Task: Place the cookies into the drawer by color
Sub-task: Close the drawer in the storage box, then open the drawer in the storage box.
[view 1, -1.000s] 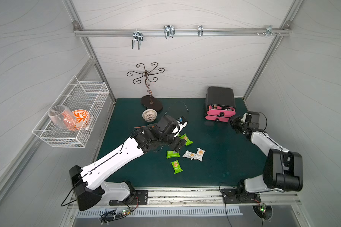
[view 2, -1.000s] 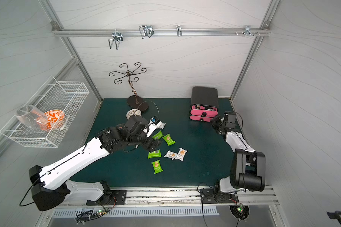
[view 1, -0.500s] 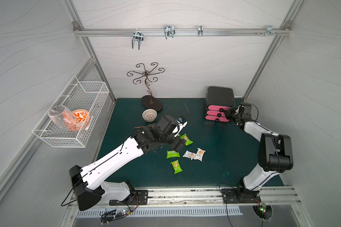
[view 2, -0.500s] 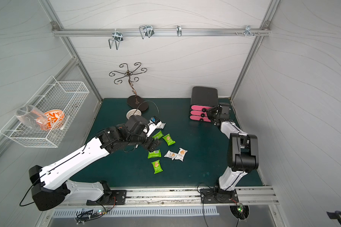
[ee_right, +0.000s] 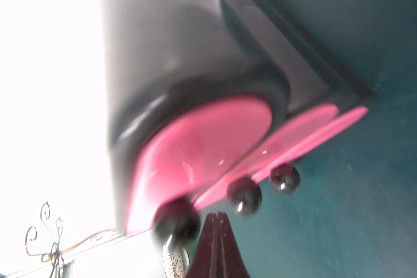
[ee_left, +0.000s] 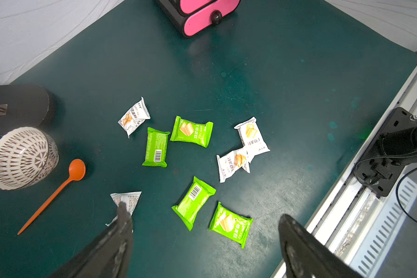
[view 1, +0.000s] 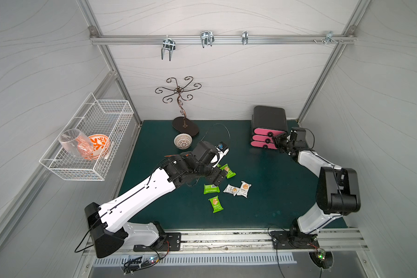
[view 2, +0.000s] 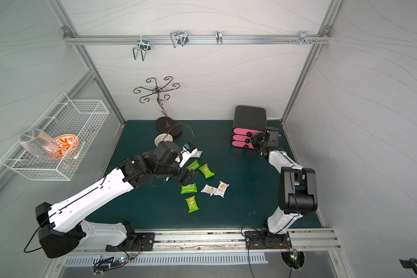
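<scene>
Sorting is unfinished: eight green and white cookie packets [ee_left: 192, 131] lie unsorted mid-mat under the released, empty left gripper [view 1: 220, 177], while the clenched, empty right gripper [view 1: 276, 142] sits beside the knobs [ee_right: 244, 197] of the closed far-right pink drawers [view 1: 263, 131].

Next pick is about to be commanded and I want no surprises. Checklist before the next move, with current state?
1. Left end effector open and empty: ok, jaws wide, holding nothing.
2. Pick target clear: ok, the green packet under it lies apart from its neighbours.
3. A drawer open to receive: not ok, all three pink drawers look shut.
4. Right end effector on a handle: not ok, it is shut with its tip beside a drawer knob, gripping nothing.
5. Two white packets separable: not ok, they overlap at one edge.
</scene>
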Motion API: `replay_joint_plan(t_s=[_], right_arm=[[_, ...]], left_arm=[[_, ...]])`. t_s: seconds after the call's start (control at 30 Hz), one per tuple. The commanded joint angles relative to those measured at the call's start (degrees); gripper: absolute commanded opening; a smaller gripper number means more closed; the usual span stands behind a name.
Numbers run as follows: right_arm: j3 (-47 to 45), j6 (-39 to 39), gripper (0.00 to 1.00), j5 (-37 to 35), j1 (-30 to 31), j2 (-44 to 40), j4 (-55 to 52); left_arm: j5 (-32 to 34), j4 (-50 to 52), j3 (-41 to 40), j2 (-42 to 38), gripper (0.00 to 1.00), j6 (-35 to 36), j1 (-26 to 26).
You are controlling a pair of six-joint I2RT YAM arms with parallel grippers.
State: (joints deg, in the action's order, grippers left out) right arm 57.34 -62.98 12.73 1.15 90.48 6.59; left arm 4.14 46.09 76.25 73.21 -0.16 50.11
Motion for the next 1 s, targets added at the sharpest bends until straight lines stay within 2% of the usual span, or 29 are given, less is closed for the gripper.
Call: replay_joint_plan(t_s=[0.0, 0.1, 0.27, 0.33, 0.4, 0.5, 0.63, 0.77, 0.97], right_arm=[[-1.4, 5.6, 0.02, 0.0, 2.6, -7.3, -6.2], [-3.8, 9.3, 0.06, -0.1, 4.3, -11.9, -11.5], [-9.3, 8.0, 0.18, 3.0, 4.0, -15.2, -9.2], [-10.2, 4.8, 0.21, 4.9, 3.1, -13.5, -7.5], [-12.3, -1.7, 0.22, 7.9, 1.6, -10.4, 0.4], [-12.4, -7.6, 0.24, 8.0, 0.5, -5.6, 8.4], [-9.6, -8.0, 0.27, 5.5, 0.1, -1.0, 10.5], [-11.3, -12.4, 0.37, 4.7, -1.5, 2.4, 17.3], [-11.3, -14.3, 0.36, 6.5, -3.9, 8.8, 27.5]], left_arm=[[1.6, -1.6, 1.4, -0.9, 0.95, 0.5, 1.1], [1.8, -1.4, 1.3, -1.4, 0.95, 0.2, 1.6], [2.6, 0.0, 1.1, -1.8, 0.95, -0.7, 1.8], [2.4, -0.1, 0.6, -2.1, 0.95, -1.5, 1.8], [1.7, -0.1, 0.4, -1.9, 0.95, -2.1, 1.8], [1.1, -0.4, 0.6, -1.5, 0.95, -2.1, 1.8], [0.9, -2.1, -0.2, -1.1, 0.95, -1.9, 2.1], [5.9, -0.4, 0.3, -0.7, 0.95, 3.2, 6.4], [9.1, -1.3, -0.9, -2.1, 0.96, 7.9, 7.2]])
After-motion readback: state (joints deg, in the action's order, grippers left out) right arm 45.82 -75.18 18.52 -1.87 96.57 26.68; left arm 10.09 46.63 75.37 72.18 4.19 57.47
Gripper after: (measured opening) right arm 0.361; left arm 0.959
